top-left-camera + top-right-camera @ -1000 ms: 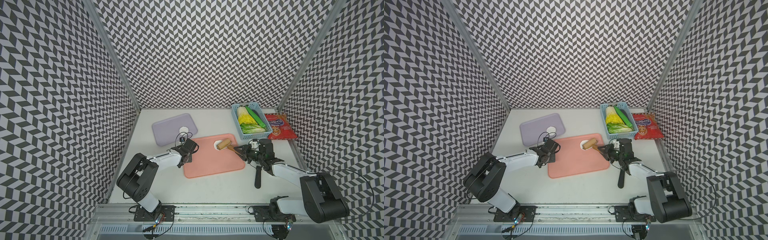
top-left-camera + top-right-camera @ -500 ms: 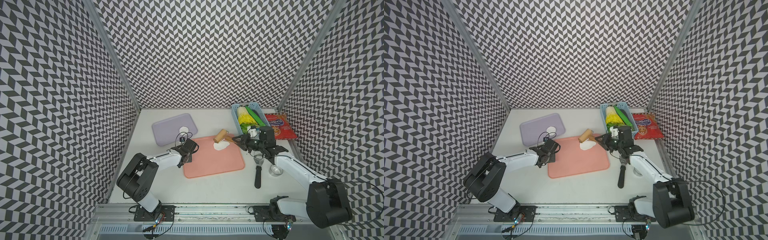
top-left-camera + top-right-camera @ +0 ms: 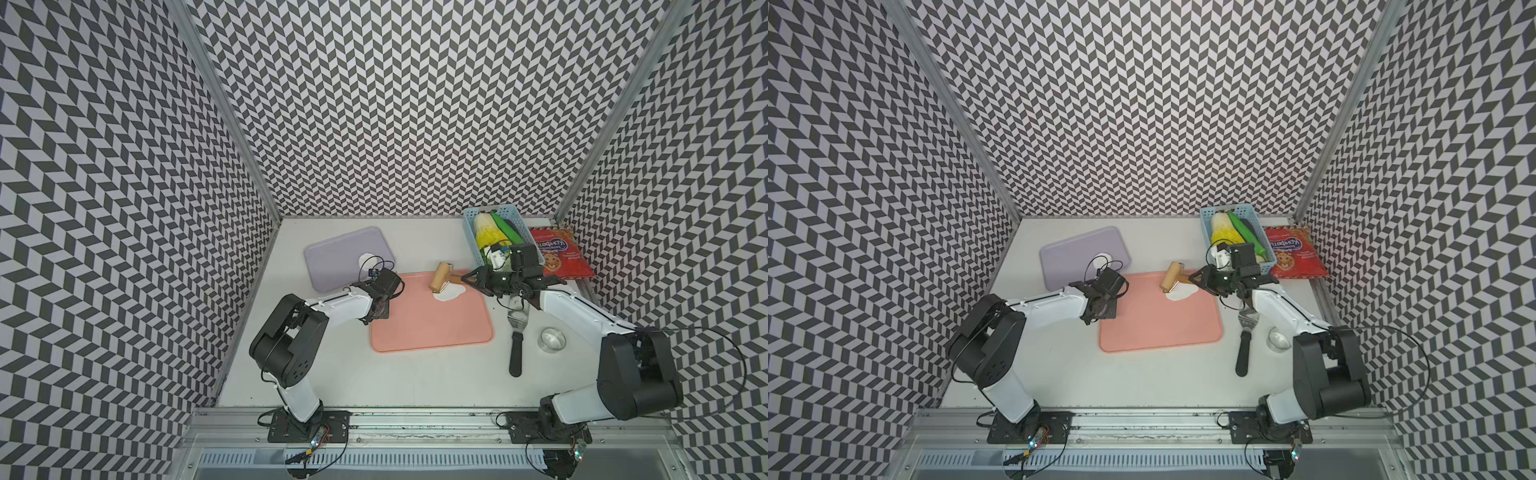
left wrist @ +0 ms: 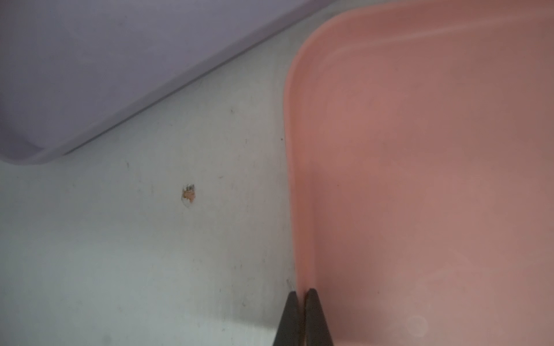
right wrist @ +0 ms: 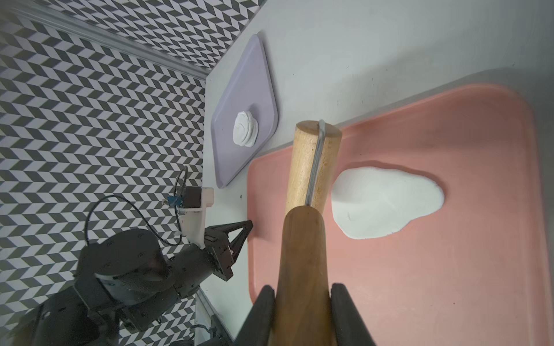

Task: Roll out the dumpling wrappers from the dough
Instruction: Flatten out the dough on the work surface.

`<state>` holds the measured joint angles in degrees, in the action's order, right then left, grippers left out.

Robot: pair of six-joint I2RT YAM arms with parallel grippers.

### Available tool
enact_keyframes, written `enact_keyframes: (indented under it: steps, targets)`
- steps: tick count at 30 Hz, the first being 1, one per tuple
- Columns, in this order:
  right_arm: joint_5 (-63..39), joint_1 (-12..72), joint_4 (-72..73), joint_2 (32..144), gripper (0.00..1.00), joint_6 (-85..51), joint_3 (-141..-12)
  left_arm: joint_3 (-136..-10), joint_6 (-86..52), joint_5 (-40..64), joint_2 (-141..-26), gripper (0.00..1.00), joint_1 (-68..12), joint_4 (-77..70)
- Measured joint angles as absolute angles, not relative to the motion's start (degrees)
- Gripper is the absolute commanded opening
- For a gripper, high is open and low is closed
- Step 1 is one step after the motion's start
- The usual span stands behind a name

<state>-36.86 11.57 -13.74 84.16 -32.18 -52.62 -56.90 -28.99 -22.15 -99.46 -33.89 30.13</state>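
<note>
The dough lies as a flat white irregular patch at the far end of the pink tray, seen in both top views. My right gripper is shut on the wooden handle of the rolling pin. The pin's roller hangs just beside the dough, at the tray's far rim. A small stack of dumpling wrappers rests on the lavender tray. My left gripper is shut, pinching the pink tray's left rim.
A black-handled spatula and a steel ring cutter lie right of the pink tray, under the right arm. A blue basket of vegetables and a red snack bag stand at the back right.
My right arm has stretched out and lifted the rolling pin off the dough, a little toward the back. The dough now lies uncovered behind the roller. The left arm has moved slightly toward the back right.
</note>
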Motion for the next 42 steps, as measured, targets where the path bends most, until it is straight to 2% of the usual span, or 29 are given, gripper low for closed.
enact_keyframes:
  steps: [14,23,42]
  targets:
    - [-36.1,8.25,-15.64,83.44,0.0,-28.6,-50.98,-57.12,-23.59,-23.88,-99.77,0.0,-34.13,30.94]
    - [-45.01,5.76,-14.31,87.07,0.0,-33.23,-49.06,-57.1,-20.05,-25.1,-99.74,0.0,-34.11,31.66]
    - [-41.82,3.09,-25.85,83.0,0.0,-25.87,-49.87,-55.99,-19.53,-25.5,-99.24,0.0,-33.76,30.11]
